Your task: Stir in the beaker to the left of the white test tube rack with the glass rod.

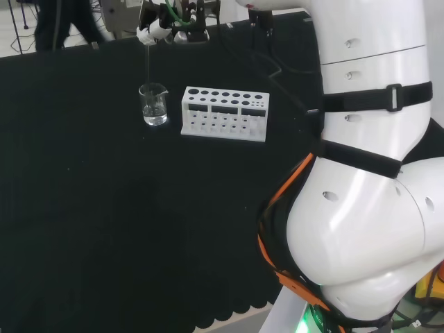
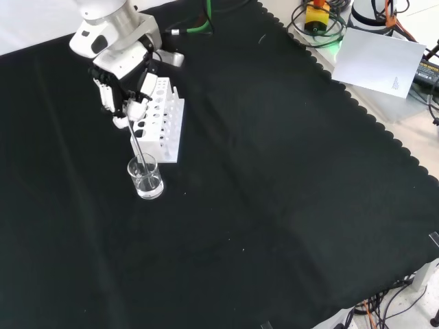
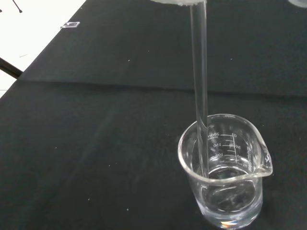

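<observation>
The glass rod (image 2: 137, 147) is pinched by the curled fingers (image 2: 134, 108) of the hand (image 2: 122, 86). Its lower end is dipped into the beaker (image 2: 145, 177) (a clear one). The beaker is stood just beside the white test tube rack (image 2: 161, 122), near the cloth's (image 2: 274, 205) far edge in the head view.

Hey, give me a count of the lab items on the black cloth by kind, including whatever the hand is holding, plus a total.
Beaker: 1, clear glass
Glass rod: 1, held by the hand, lower end inside the beaker
Test tube rack: 1, white
Total: 3
</observation>
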Robot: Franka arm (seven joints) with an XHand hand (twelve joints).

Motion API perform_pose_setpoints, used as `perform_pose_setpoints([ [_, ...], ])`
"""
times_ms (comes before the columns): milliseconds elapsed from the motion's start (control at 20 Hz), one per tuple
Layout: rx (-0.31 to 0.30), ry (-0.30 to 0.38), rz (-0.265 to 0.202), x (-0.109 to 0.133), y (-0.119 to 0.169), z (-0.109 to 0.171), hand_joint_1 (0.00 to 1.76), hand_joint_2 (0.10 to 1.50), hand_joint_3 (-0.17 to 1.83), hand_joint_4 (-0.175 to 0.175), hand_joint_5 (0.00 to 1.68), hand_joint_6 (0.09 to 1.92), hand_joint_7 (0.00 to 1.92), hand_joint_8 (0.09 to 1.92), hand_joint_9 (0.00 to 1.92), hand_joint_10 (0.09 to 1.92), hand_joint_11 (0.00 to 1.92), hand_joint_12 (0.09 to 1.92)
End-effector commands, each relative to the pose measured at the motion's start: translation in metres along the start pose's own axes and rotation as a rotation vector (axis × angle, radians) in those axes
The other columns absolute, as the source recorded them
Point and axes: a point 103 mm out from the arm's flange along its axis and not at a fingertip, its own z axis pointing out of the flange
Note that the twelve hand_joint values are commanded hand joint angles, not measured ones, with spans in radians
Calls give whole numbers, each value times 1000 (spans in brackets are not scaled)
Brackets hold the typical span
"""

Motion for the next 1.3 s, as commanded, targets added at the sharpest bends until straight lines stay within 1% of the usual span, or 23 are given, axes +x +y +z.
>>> perform_pose_setpoints([
  [50,15,-4,27,-17,10,5,1314,1079,-138,-175,1310,121,1234,901,1749,516,1631,817],
  [300,4,-4,56,-29,2,-3,1314,1077,-136,-175,1310,120,1233,902,1749,516,1630,819],
  [550,-2,-15,67,-27,-7,-11,1314,1077,-134,-175,1310,119,1233,901,1749,517,1631,821],
  [850,-9,-16,52,-14,-11,-16,1314,1075,-131,-175,1311,117,1235,898,1750,517,1632,823],
  [950,-8,-12,36,-6,-8,-14,1314,1075,-130,-175,1311,117,1235,898,1750,517,1632,824],
  [1100,10,-24,26,4,-3,-4,1314,1074,-128,-175,1311,116,1235,899,1750,517,1631,825],
  [1300,19,-12,17,8,9,0,1314,1073,-126,-175,1311,115,1234,899,1750,517,1631,826],
])
